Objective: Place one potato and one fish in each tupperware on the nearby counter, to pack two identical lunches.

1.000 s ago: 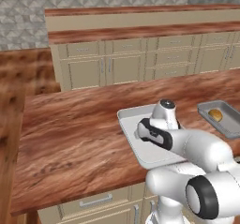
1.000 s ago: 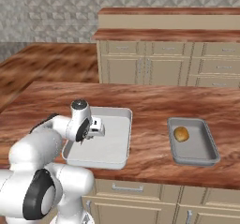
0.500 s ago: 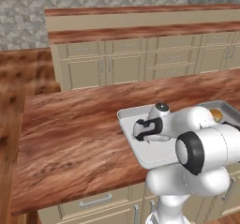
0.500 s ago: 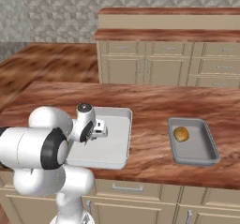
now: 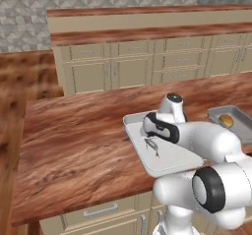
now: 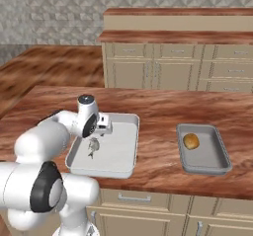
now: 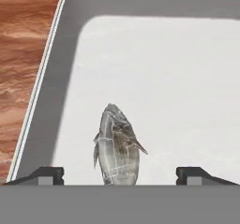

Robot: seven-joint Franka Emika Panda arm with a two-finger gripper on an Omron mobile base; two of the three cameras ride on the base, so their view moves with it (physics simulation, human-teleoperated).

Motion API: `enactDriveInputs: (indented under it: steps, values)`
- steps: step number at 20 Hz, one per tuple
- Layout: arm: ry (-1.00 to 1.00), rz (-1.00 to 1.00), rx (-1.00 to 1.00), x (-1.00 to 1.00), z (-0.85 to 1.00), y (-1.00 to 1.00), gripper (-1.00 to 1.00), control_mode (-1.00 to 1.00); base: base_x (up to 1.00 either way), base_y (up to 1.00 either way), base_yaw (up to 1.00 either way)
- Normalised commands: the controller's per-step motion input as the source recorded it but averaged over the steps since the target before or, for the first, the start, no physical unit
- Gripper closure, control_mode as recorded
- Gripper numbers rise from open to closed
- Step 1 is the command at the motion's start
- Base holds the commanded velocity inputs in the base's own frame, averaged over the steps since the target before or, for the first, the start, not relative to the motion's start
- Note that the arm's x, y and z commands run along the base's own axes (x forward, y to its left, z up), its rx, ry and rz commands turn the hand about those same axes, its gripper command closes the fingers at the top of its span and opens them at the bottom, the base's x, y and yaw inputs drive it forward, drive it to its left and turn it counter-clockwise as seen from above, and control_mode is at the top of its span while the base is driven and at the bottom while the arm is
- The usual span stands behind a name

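Observation:
A mottled grey fish is in the larger tupperware, near its left wall in the hand view. My gripper hangs just above the fish, open, its fingertips wide apart and touching nothing. From the base the fish shows as a small grey shape below the gripper, on the floor of the larger tupperware. One potato lies in the smaller tupperware to the right on the counter.
My own arm arches over the right part of the larger tray. A second counter with beige cabinets stands behind. Bare wood top stretches left of the trays and between them.
The arm's elbow has shifted only a little. The hand stays over the larger tray, slightly higher, and the fish now shows free beneath the open fingers.

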Motion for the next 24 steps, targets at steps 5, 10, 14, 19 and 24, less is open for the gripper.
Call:
enactDriveInputs:
  steps: [5,10,14,19,24]
  values:
    - [0.00,0.00,0.00,-0.86,0.79,0.00,-1.00,-1.00,0.00,0.00,0.00]
    - [-0.03,0.00,0.00,-1.00,0.48,-0.03,-1.00,-1.00,0.00,0.00,0.00]
    - [-0.11,0.00,0.00,-1.00,0.27,-0.21,-1.00,-1.00,0.00,0.00,0.00]
    - [-0.03,0.00,0.00,-0.60,0.02,-0.17,-1.00,1.00,-0.40,-0.18,0.00]
    - [0.00,0.00,0.00,0.00,0.00,0.00,-1.00,1.00,-1.00,-0.69,0.00]
